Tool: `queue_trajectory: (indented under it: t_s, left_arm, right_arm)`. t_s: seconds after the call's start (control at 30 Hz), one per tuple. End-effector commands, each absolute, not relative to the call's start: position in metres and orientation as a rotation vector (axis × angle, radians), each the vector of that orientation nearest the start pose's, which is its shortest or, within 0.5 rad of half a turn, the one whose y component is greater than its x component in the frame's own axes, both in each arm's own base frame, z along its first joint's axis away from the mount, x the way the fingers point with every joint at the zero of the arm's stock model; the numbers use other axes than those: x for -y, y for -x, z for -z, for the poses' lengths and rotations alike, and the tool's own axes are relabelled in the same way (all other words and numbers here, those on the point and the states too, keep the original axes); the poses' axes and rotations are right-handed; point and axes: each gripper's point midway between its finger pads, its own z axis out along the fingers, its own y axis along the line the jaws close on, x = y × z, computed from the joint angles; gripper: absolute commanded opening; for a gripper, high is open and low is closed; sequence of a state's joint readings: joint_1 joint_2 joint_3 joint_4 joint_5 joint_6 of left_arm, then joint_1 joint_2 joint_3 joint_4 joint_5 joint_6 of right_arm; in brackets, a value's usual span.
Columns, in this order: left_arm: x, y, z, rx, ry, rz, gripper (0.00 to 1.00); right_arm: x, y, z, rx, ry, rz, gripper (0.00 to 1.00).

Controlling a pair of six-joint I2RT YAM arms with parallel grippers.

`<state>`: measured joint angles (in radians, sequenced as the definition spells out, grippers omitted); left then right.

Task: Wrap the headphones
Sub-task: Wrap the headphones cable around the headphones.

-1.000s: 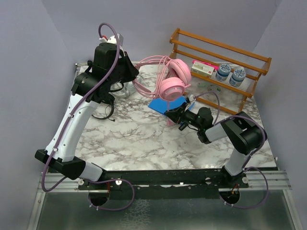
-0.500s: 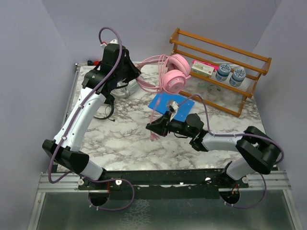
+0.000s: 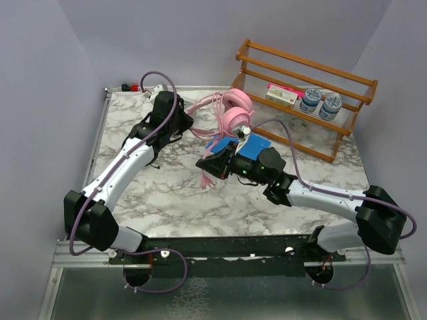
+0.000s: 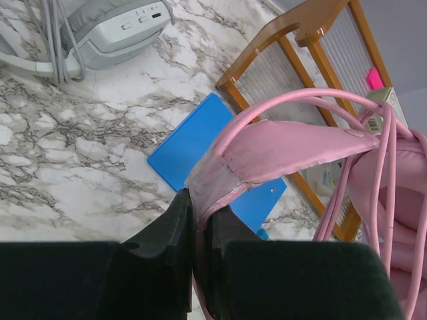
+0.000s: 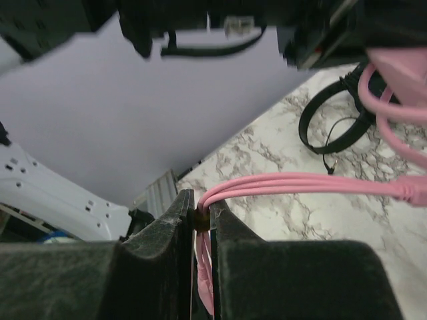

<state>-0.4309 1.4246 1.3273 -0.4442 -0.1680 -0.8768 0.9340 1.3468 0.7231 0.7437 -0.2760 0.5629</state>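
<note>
i have my left gripper (image 4: 198, 210) pinched tight on the padded headband of the pink headphones (image 4: 287, 147), just in front of the wooden rack (image 4: 260, 50). my right gripper (image 5: 201, 212) is clamped on a bundle of their pink cable (image 5: 300, 183), which stretches away from the rack. the grey-white headphones (image 4: 100, 30) lie well left of the rack.

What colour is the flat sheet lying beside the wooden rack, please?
The flat sheet is bright blue, clearest in the left wrist view.
</note>
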Motion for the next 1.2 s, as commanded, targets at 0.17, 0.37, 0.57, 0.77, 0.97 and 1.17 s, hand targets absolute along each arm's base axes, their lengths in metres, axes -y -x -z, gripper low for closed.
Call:
queue_trajectory:
  t_s: [0.17, 0.37, 0.57, 0.77, 0.97, 1.17]
  left_arm:
    - [0.182, -0.395, -0.315, -1.776, 0.571, 0.797, 0.0]
    - [0.184, -0.384, -0.3, -1.807, 0.562, 0.817, 0.0]
    - [0.185, -0.377, -0.297, -1.83, 0.548, 0.823, 0.0]
    - [0.183, -0.372, -0.284, -1.889, 0.532, 0.782, 0.0]
    - [0.182, -0.367, -0.279, -1.93, 0.543, 0.769, 0.0]
    - [0.177, -0.366, -0.274, -1.975, 0.574, 0.72, 0.0]
  right_arm:
    - [-0.38, -0.241, -0.354, -1.415, 0.149, -1.413, 0.05]
    - [-0.37, -0.281, -0.372, -1.382, -0.098, -1.319, 0.07]
    - [-0.364, -0.311, -0.381, -1.355, -0.275, -1.245, 0.3]
    - [-0.358, -0.337, -0.384, -1.328, -0.347, -1.106, 0.39]
    - [-0.362, -0.353, -0.371, -1.392, -0.317, -1.0, 0.37]
    - [-0.36, -0.365, -0.358, -1.486, -0.268, -0.896, 0.42]
